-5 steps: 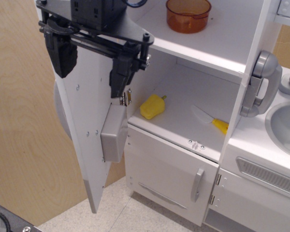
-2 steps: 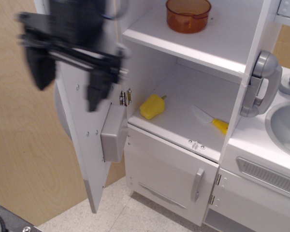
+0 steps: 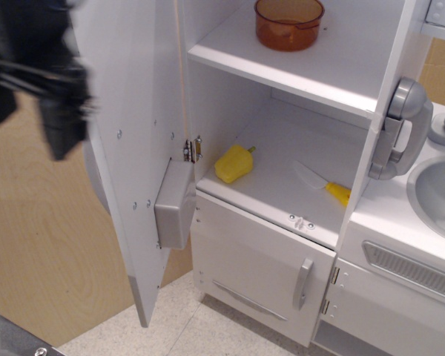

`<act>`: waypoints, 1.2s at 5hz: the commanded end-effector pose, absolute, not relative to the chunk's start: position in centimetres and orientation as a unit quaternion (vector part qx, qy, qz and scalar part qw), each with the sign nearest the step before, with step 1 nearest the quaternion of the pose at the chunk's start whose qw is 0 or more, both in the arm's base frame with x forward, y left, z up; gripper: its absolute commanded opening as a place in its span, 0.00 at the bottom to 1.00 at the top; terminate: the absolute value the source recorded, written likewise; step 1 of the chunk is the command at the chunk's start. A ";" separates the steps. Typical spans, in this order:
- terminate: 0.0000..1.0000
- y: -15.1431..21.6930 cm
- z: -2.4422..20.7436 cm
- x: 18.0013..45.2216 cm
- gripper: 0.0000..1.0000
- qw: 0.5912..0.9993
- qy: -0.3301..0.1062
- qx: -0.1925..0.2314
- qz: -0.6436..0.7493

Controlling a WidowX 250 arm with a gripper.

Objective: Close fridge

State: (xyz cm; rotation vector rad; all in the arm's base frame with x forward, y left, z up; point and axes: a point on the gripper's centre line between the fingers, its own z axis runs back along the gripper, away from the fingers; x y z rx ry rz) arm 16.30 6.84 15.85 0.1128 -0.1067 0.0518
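Observation:
The white toy fridge (image 3: 334, 74) stands open, its white shelves showing. Its large door (image 3: 137, 126) is swung wide to the left, inner face toward me, with a grey box on the inside near the hinge. My black gripper (image 3: 30, 122) is at the upper left, blurred, left of the door's outer side and apart from it. Its two fingers (image 3: 63, 126) hang down with a gap between them and hold nothing. The door's handle shows past the door's left edge.
An orange bowl (image 3: 289, 22) sits on the upper shelf. A yellow toy (image 3: 233, 163) and a yellow-handled knife (image 3: 322, 184) lie on the lower shelf. Below is a smaller white door (image 3: 259, 274). A grey phone (image 3: 400, 130) and sink (image 3: 437, 193) are at the right. A wooden wall (image 3: 37, 252) is at the left.
My gripper has moved left, from in front of the door's top edge to beyond its outer side. The door has not moved.

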 end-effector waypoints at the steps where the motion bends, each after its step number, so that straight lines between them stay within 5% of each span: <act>1: 0.00 13.5 14.2 18.8 1.00 0.991 -0.086 0.096 0.043; 3: 0.00 16.5 15.0 23.1 1.00 0.987 -0.088 0.098 0.089; 6: 0.00 13.6 14.1 29.5 1.00 0.987 -0.094 0.092 0.090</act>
